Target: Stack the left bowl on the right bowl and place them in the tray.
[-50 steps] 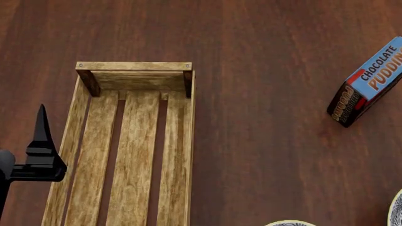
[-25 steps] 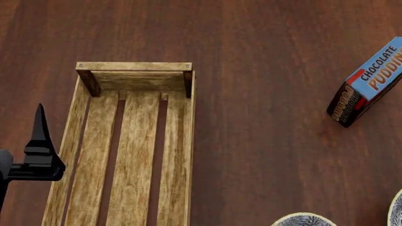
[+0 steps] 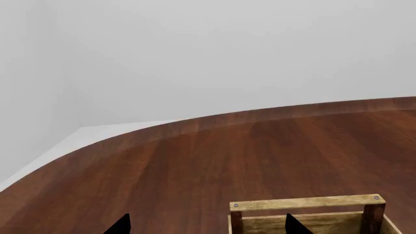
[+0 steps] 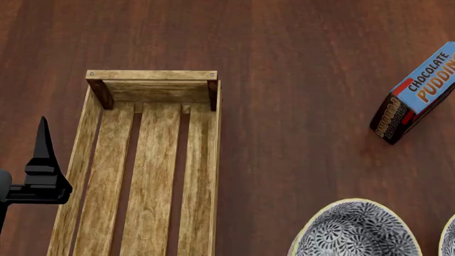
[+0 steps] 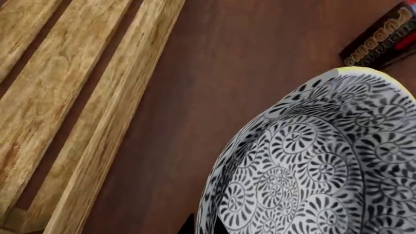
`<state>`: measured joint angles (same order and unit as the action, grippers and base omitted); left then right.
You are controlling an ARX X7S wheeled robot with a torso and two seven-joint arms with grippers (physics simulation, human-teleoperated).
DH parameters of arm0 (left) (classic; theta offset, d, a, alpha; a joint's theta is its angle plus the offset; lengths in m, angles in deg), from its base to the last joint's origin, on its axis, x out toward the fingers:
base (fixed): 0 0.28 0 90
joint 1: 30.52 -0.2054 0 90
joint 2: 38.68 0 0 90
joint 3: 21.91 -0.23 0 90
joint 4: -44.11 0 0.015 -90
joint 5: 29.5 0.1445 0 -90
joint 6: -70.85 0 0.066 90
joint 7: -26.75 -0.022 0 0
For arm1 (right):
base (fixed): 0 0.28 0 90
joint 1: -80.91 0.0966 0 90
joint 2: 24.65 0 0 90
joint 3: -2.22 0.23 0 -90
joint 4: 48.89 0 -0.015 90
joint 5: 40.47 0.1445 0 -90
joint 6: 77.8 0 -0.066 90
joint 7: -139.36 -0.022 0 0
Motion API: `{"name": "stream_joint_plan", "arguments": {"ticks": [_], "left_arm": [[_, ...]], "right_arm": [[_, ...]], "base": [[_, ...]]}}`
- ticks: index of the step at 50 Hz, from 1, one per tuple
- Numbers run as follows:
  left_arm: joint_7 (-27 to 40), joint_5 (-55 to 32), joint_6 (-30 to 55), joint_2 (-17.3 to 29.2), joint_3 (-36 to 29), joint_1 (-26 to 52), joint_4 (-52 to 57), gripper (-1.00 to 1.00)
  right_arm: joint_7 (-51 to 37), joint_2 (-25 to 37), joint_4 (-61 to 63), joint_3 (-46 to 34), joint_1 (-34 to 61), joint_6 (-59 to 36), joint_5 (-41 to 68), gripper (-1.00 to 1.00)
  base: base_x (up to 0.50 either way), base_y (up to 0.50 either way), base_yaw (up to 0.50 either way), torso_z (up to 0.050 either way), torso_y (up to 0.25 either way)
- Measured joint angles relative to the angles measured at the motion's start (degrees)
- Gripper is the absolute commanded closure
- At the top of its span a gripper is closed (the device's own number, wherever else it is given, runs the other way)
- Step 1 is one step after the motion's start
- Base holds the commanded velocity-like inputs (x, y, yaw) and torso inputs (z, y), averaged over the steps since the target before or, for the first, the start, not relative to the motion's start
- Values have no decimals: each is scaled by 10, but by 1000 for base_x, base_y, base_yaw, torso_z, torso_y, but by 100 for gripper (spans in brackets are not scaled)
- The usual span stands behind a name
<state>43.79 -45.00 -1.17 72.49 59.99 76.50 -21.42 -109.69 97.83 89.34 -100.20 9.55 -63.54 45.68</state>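
A black-and-white patterned bowl (image 4: 355, 229) shows at the bottom right of the head view, to the right of the tray (image 4: 206, 160). In the right wrist view this bowl (image 5: 325, 161) fills the lower right. My right gripper (image 5: 204, 228) is shut on its rim, with one dark fingertip on each side. A sliver of a second bowl (image 4: 449, 237) shows at the right edge. My left gripper (image 3: 208, 229) is open and empty over the tray's left wall. One of its fingers (image 4: 44, 144) shows in the head view. The tray (image 3: 305, 202) holds nothing.
A blue chocolate pudding box (image 4: 416, 93) lies tilted on the dark wooden table at the right, beyond the bowls. It also shows in the right wrist view (image 5: 380, 41). The tray's slats (image 5: 97, 97) lie beside the held bowl.
The held bowl has come well up into the head view from its bottom edge. My left gripper has drifted slightly left in the head view.
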Motion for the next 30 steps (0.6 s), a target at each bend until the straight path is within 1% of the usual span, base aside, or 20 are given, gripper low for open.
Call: {"name": "stream_joint_plan", "arguments": {"ticks": [7,15,22,30], "left_arm": [[1,-1,1,1,0,1,1,-100],[3,-2,1,1,0,1,-1,-100],[4,-4,1,2,0,2,-1,-100],[6,-6,1,4,3,2,-1,-100]], "right_arm": [[-41,6,26,-2,44,-2,33,100],[-110,17,38,-18,115,3,92,100],[-158,40,32,-53,187,23,135,100],[-184,84,9,-110,283,59,176,100]], "base": [[0,0,0,0,0],[0,0,0,0,0],[0,0,0,0,0],[0,0,0,0,0]]}}
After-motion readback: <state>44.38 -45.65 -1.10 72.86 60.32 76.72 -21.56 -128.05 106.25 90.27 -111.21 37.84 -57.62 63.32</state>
